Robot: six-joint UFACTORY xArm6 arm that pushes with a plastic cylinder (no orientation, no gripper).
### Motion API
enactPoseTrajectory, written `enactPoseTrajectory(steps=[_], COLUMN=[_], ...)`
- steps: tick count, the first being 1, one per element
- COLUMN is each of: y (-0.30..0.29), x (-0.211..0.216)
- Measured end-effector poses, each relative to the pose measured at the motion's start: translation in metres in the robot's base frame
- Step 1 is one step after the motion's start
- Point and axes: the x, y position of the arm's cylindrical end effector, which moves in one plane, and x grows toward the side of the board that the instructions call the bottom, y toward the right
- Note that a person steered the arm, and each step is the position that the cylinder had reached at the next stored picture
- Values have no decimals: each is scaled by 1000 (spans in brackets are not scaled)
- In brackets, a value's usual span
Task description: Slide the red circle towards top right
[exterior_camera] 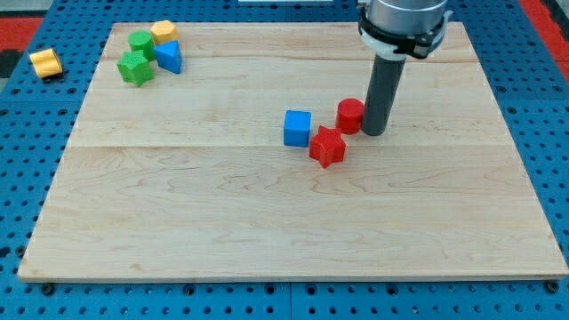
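Observation:
The red circle [350, 116] is a short red cylinder a little right of the board's middle. My tip [373, 133] stands right against its right side, touching or nearly so. A red star-shaped block [327, 147] lies just below-left of the circle. A blue cube [298, 128] sits to the left of both, close to the star.
At the board's top left stand a green cylinder [140, 42], a green star-shaped block [135, 68], a blue block [168, 57] and a yellow block [164, 32]. A yellow cylinder [44, 63] lies off the wooden board [267, 222] on the blue pegboard at the view's left.

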Motion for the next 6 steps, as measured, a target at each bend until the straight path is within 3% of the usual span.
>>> enactPoseTrajectory(steps=[1,2,4,5,6], y=[23,-30,-32,36,42], x=[18,38,-70,-64,-53])
